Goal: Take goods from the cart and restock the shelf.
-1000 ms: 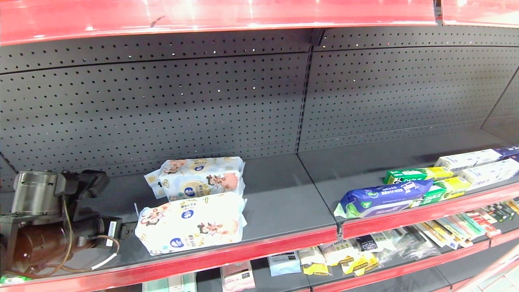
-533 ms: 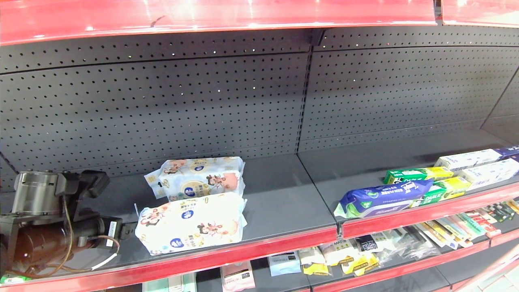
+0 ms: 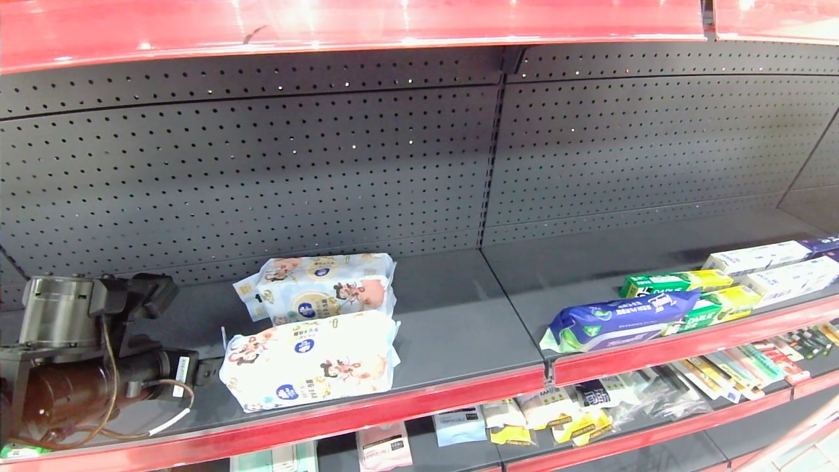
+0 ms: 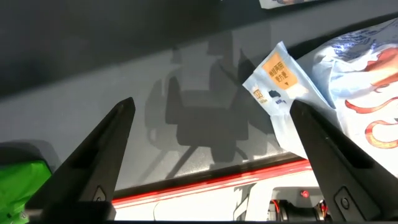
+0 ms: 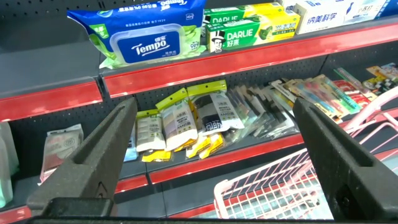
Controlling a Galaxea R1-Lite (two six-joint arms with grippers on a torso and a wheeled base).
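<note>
- Shelf (image 3: 459, 328), grey deck with a red front lip. Two patterned soft packs lie on its left half.
- Near pack (image 3: 308, 360): lies flat by the front lip, long axis left-right along the lip. Its sealed left end points at the left arm.
- Far pack (image 3: 324, 287): just behind the near one, same left-right axis, edges touching or nearly so.
- Left end effector (image 4: 211, 106): low over the shelf at the near pack's left end, fingers spread wide. The pack's flap corner (image 4: 280, 78) lies between them; we cannot tell contact.
- Right end effector (image 5: 214, 102): fingers spread, gripping nothing, held above the pink cart basket (image 5: 280, 186) before the lower shelves.
- Blue wipes pack (image 3: 616, 320) and toothpaste boxes (image 3: 675, 282) sit on the shelf to the right.
</note>
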